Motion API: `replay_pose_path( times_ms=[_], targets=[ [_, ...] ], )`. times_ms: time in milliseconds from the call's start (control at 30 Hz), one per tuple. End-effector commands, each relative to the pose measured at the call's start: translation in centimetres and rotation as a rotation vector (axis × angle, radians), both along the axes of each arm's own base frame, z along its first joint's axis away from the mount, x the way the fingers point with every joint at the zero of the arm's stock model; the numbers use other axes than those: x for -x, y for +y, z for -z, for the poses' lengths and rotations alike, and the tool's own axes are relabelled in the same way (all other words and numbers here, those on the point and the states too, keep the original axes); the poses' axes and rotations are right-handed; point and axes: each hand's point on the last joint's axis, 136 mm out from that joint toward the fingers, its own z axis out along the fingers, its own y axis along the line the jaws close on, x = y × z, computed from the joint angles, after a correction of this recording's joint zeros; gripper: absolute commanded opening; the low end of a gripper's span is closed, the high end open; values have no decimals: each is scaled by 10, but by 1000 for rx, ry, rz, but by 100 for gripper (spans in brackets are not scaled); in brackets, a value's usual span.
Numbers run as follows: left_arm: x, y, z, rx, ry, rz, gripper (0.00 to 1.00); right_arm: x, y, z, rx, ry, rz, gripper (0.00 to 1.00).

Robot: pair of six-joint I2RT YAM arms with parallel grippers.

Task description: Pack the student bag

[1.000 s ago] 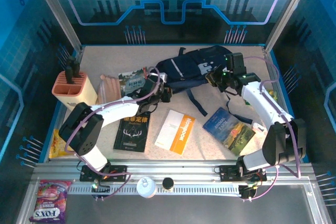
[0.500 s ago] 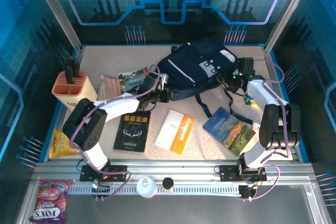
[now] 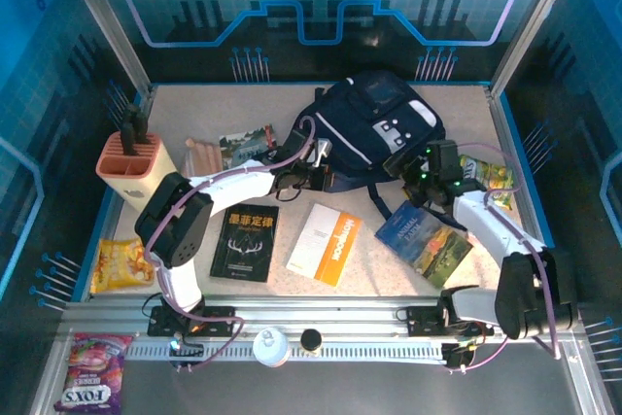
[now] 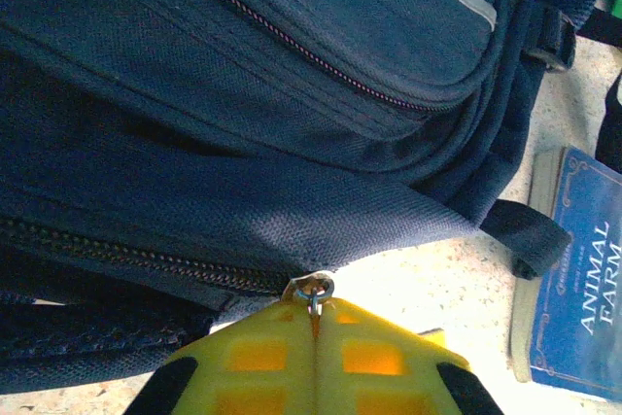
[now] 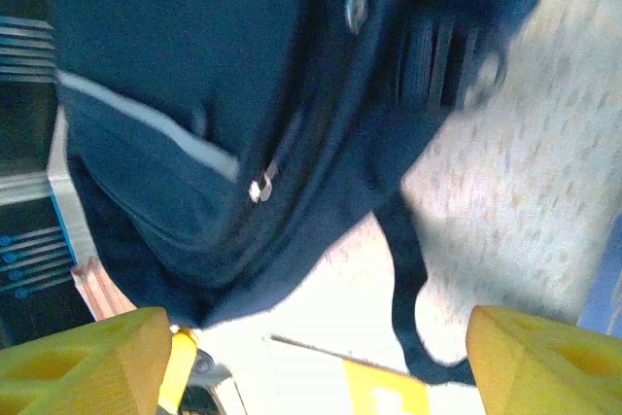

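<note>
Backpack (image 3: 374, 128) lies on the far middle of the table (image 3: 194, 112), dark straps trailing toward the near side

Left gripper (image 4: 314, 329) is at the bag's near left edge. Its yellow fingers are pressed tight together, pinching the small metal zipper pull (image 4: 313, 291) at the end of a zip line along the bag's lower seam. In the wrist view, navy fabric lies directly above the fingertips

Right gripper (image 5: 316, 362) is at the bag's near right corner, jaws spread wide, with one yellow finger (image 5: 87, 362) at each side and nothing clamped between them. The bag body lies just beyond the tips, and a dark strap (image 5: 410, 274) runs down over the table between them

Blue book (image 3: 423, 238) lies just to the near side of the right gripper, close to the bag's straps

White-and-orange book (image 3: 324, 243) and black book (image 3: 245, 242) lie side by side nearer the arm bases, apart from the bag
</note>
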Motion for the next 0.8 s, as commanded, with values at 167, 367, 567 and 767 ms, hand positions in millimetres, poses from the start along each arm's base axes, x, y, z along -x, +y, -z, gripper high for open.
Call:
replay_pose_path(
  times_ms=[167, 367, 567, 767],
  targets=[
    [6, -24, -22, 62, 0, 76, 0, -11, 56, 24, -139, 101, 46, 73],
    [9, -26, -19, 56, 13, 83, 0, -26, 69, 38, -160, 107, 23, 71],
    [9, -23, -18, 39, 14, 75, 0, -32, 76, 27, -235, 3, -4, 69],
    [9, -22, -17, 35, 12, 68, 0, -30, 63, 19, -265, -79, 50, 71]
  ],
)
